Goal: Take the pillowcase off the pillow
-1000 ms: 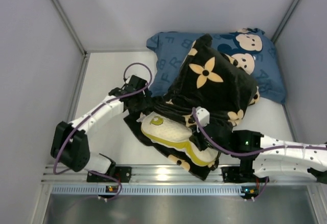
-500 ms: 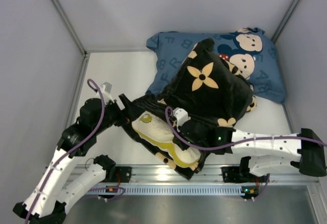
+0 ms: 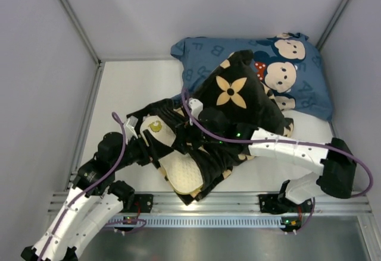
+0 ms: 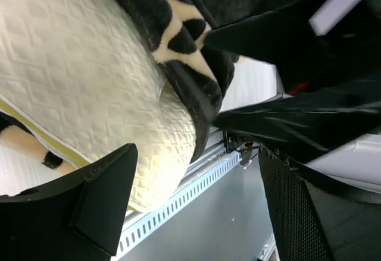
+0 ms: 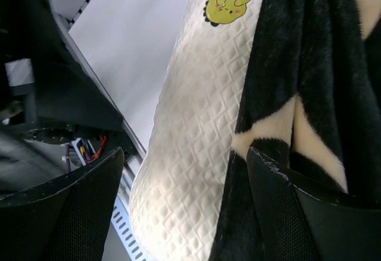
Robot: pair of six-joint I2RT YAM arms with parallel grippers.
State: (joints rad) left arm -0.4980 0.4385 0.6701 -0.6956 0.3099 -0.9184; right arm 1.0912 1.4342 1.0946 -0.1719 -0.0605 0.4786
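The black pillowcase with tan flowers still covers the far part of the cream quilted pillow. The pillow's bare near end sticks out towards the front rail. My right gripper reaches in from the right and stands open. In the right wrist view the pillow lies between the spread fingers of the right gripper, with the pillowcase against the right finger. My left gripper stands open at the pillow's left side. In the left wrist view the pillow and pillowcase edge lie above the left gripper.
A blue pillow printed with letters and cartoon mice lies at the back right, partly under the pillowcase. Grey walls close in the white table on three sides. An aluminium rail runs along the near edge.
My right gripper was shut and now stands open; that arm has reached further left. The left arm has drawn back to the near left. The pillow's bare end has swung left.
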